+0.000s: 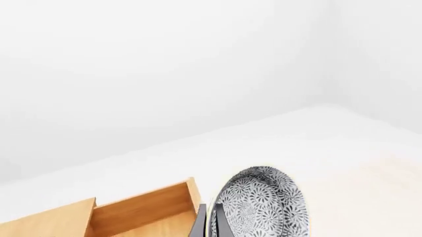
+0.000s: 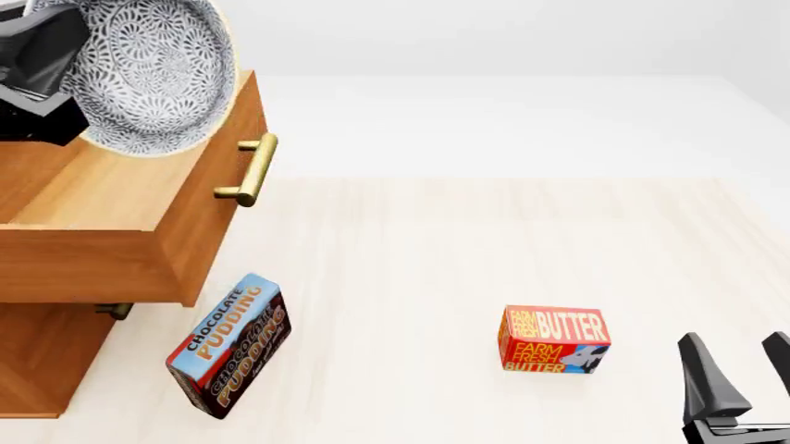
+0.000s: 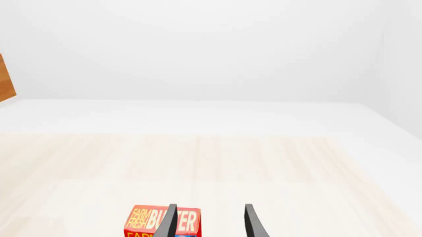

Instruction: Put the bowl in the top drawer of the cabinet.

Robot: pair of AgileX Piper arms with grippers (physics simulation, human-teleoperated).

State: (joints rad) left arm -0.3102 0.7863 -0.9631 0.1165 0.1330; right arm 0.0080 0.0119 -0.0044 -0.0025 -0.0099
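Observation:
The patterned white and blue-grey bowl (image 2: 148, 69) hangs tilted on its edge above the open top drawer (image 2: 136, 213) of the wooden cabinet (image 2: 50, 356). My left gripper (image 1: 209, 222) is shut on the bowl (image 1: 260, 205) at its rim, one finger inside and one outside. In the left wrist view a corner of the top drawer (image 1: 142, 210) lies beside the bowl. My right gripper (image 2: 741, 370) stands open and empty near the table's front right, beside the butter box (image 2: 554, 339). The right gripper (image 3: 209, 219) also shows its spread fingers in its own view.
A chocolate pudding box (image 2: 229, 344) lies in front of the cabinet under the pulled-out drawer. The brass bar handle (image 2: 251, 169) sticks out from the drawer front. The butter box (image 3: 163, 222) sits just ahead of the right fingers. A white wall closes the far side.

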